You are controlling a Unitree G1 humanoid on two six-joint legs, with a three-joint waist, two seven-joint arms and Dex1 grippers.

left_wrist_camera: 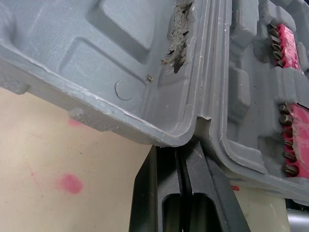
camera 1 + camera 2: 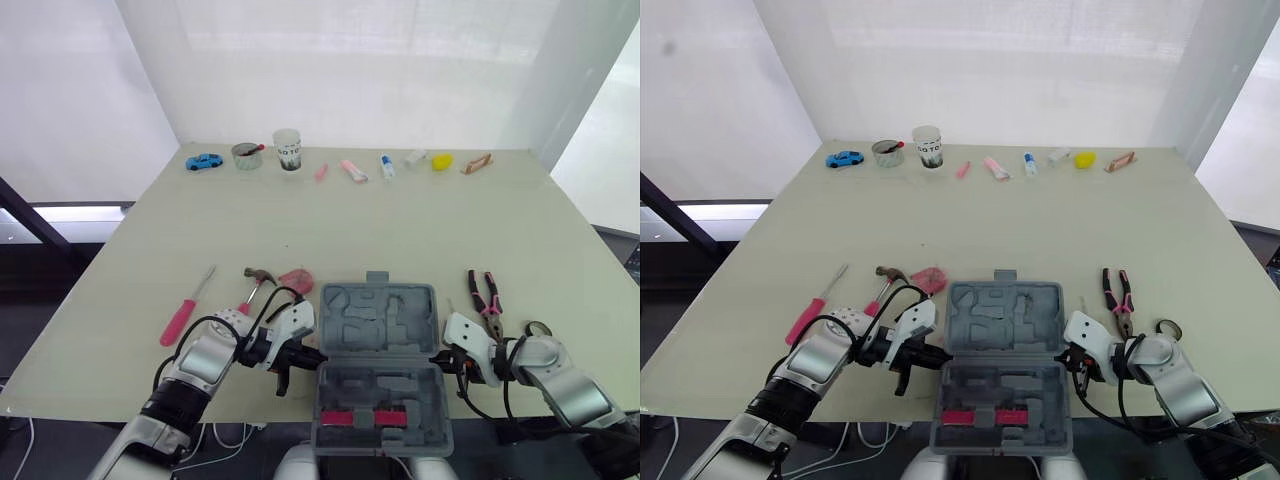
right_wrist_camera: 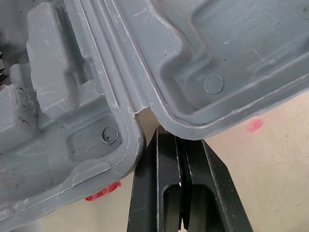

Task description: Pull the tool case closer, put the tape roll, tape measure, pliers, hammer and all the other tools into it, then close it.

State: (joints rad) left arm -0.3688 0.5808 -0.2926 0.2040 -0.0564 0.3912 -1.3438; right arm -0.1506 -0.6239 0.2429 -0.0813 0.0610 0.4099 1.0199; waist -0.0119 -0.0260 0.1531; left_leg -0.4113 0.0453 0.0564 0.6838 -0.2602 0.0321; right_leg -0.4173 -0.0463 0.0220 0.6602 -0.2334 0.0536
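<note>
Setting: pale table (image 2: 400,230) before white curtained walls, with small odds and ends in a row along its far edge.
Tool case: tool case (image 2: 378,318) lies open at the middle of the near edge; the half with red bit holders seems to reach past that edge.
Left gripper: left gripper (image 1: 186,150) has its fingers pressed together, tips set into the hinge notch on the case's left side.
Right gripper: right gripper (image 3: 179,137) has its fingers closed on nothing, tips at the matching notch on the right side.
Loose tools: hammer (image 2: 262,280) and red-handled screwdriver (image 2: 185,315) lie left of the case, pliers (image 2: 487,293) right of it. A pink-red item (image 2: 296,280) lies by the hammer's head; what it is cannot be told.
Step in hand: drawing the case closer, which looks nearly finished.
Doing it well: both arms should pull evenly so the case does not twist, with the tips kept seated in the notches.
Risk: any further pull may tip the overhanging half off the table, so a short pull seems enough.
</note>
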